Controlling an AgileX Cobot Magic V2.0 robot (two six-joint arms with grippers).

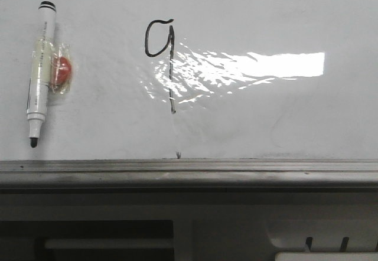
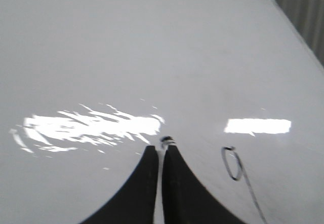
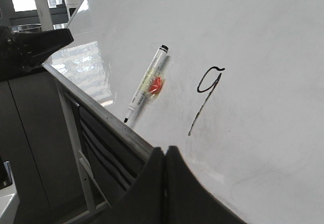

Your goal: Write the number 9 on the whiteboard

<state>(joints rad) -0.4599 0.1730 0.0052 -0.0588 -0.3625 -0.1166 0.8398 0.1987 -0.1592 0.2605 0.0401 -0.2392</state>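
Observation:
The number 9 [image 1: 159, 38] is drawn in thin black line on the whiteboard [image 1: 266, 119], its stem running down to the glare patch. It also shows in the left wrist view [image 2: 233, 163] and the right wrist view [image 3: 208, 80]. My left gripper [image 2: 162, 148] hangs over the board [image 2: 152, 57] beside the 9, jaws pressed nearly together; a small dark-and-white speck sits just past the tips, and I cannot tell what it is. My right gripper [image 3: 165, 149] is shut and empty, near the board's rail [image 3: 101, 113]. Neither gripper shows in the front view.
A white marker with a black tip [image 1: 40, 72] lies on the board at the left, uncapped tip toward the rail, with a red piece in clear wrap [image 1: 61, 74] against it; both show in the right wrist view [image 3: 147, 84]. The grey metal rail [image 1: 189, 169] runs along the near edge.

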